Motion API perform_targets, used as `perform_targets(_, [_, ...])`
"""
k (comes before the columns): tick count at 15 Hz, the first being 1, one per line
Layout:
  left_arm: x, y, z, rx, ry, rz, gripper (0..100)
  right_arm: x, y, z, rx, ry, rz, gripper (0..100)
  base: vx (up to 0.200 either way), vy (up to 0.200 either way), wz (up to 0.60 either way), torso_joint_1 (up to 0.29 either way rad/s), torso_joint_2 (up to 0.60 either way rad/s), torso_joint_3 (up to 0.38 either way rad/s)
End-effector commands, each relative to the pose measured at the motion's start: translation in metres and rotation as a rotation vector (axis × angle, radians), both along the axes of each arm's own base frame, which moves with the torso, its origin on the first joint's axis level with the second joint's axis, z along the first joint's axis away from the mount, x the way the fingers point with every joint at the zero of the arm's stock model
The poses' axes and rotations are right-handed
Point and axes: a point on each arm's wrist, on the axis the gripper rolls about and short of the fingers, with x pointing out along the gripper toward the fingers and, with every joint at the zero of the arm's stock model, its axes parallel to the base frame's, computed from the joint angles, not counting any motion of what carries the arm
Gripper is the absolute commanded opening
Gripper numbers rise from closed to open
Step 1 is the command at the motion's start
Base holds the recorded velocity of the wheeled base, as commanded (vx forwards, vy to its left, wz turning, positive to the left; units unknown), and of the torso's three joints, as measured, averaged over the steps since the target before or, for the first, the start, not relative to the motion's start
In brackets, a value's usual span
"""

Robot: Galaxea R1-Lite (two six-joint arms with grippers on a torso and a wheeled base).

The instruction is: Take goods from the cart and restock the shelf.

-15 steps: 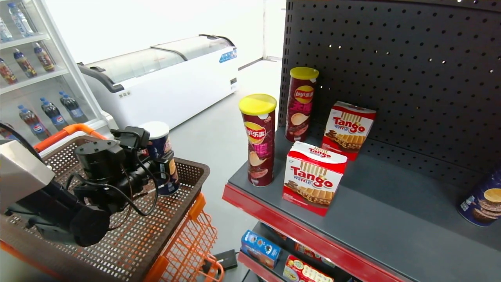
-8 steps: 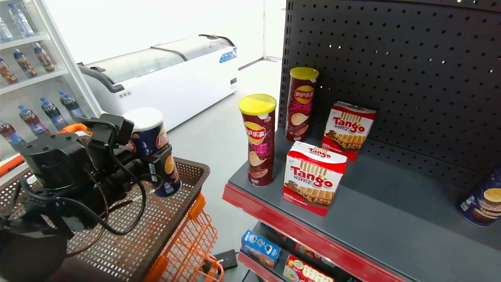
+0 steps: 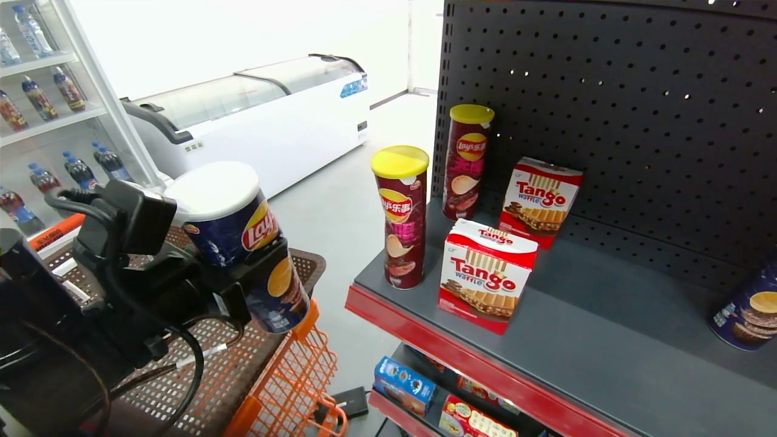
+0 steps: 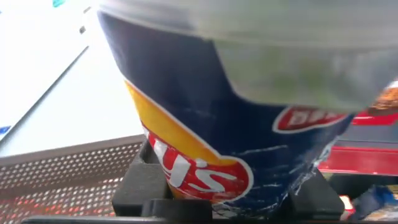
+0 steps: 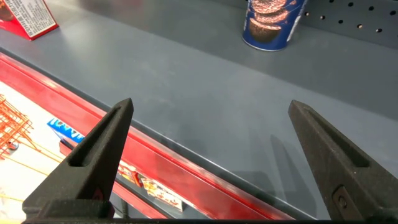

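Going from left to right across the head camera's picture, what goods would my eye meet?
blue chip can held by the left gripper → near yellow-lidded chip can → far yellow-lidded chip can → far wafer box → blue cookie tub, far right.

- I get hard daylight in the upper left of the head view; the back wall (image 3: 243,30) is washed out white and the freezer (image 3: 255,121) lid glares.
- The pegboard (image 3: 607,121) on the right stays dark, with bright pinpricks through a few holes.
- The shelf (image 3: 607,315) is evenly lit, with soft shadows.
- In the left wrist view, the chip can (image 4: 236,124) is so close that its lid (image 4: 280,50) blurs.
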Motion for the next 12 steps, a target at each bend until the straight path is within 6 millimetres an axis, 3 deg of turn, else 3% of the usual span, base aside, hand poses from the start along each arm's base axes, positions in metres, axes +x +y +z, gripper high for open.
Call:
perform_targets(1, [-0.009, -0.003, 0.004, -0.010, -0.023, -0.042, 0, 0.000, 0.000, 0.000, 0.000, 0.001, 0.000, 100, 0.000, 0.000, 0.00, 0.000, 0.00, 0.000])
perform_targets(12, [-0.021, -0.006, -0.009, -0.001, 0.041, -0.189, 0, 0.000, 0.000, 0.000, 0.000, 0.001, 0.000, 100, 0.000, 0.000, 0.00, 0.000, 0.00, 0.000])
